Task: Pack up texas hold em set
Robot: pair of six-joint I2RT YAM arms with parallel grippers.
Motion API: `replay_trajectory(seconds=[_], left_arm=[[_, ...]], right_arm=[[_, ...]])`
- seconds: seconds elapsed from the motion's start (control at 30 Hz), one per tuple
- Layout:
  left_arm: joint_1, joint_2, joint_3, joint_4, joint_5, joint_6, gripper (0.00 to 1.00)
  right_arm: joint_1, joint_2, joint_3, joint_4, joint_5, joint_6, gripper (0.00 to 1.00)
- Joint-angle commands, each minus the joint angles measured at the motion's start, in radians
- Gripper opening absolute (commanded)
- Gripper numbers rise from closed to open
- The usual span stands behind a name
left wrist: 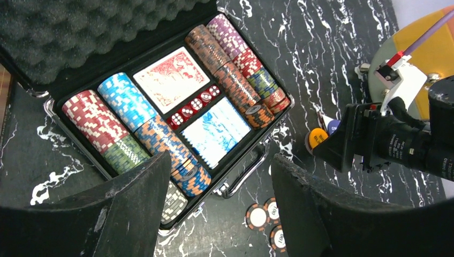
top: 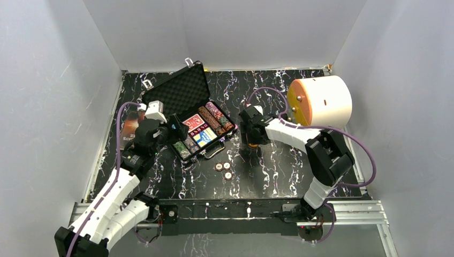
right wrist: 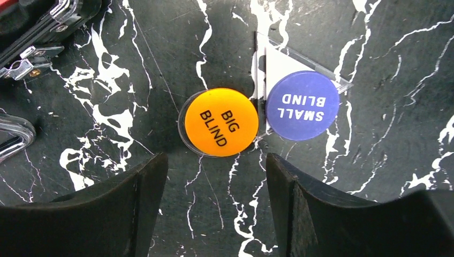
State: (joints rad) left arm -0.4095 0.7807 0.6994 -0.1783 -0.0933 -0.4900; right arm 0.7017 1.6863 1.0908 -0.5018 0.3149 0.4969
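The black case [top: 179,91] lies open at the back left, its foam lid [left wrist: 80,32] raised. Inside are rows of multicoloured chips [left wrist: 128,107], a red deck [left wrist: 171,79], a blue deck [left wrist: 215,131] and red dice [left wrist: 194,107]. Three loose chips [top: 224,169] lie on the table in front of the case. My left gripper [left wrist: 220,160] is open and empty above the case's left side. My right gripper [right wrist: 217,160] is open and empty just above the table, right before the orange BIG BLIND button [right wrist: 218,122]. The purple SMALL BLIND button [right wrist: 302,105] lies beside it.
A big white cylinder with an orange face [top: 321,100] lies at the back right. A dark brown booklet [top: 128,131] lies left of the case, partly hidden by my left arm. The case's silver handle [left wrist: 246,171] sticks out toward the loose chips. White walls enclose the table.
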Motion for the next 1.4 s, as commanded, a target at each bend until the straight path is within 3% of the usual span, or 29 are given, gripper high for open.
replay_trajectory(seconds=[0.0, 0.23, 0.93, 1.07, 1.37], left_arm=[[-0.002, 0.000, 0.000, -0.012, -0.020, 0.013, 0.67], [-0.002, -0.006, -0.015, -0.008, -0.014, -0.002, 0.68], [-0.002, -0.028, -0.044, 0.026, -0.016, -0.034, 0.69], [-0.002, -0.029, -0.044, 0.027, -0.010, -0.035, 0.69], [-0.001, -0.003, -0.059, 0.072, 0.098, -0.034, 0.72]], right_arm=[[0.005, 0.018, 0.035, -0.006, -0.003, 0.065, 0.77], [0.002, 0.045, 0.009, 0.003, 0.002, 0.121, 0.79], [-0.037, 0.141, 0.051, 0.005, 0.052, 0.147, 0.68], [-0.039, 0.153, 0.063, 0.016, 0.055, 0.138, 0.60], [-0.038, 0.028, -0.009, 0.074, -0.053, 0.135, 0.54]])
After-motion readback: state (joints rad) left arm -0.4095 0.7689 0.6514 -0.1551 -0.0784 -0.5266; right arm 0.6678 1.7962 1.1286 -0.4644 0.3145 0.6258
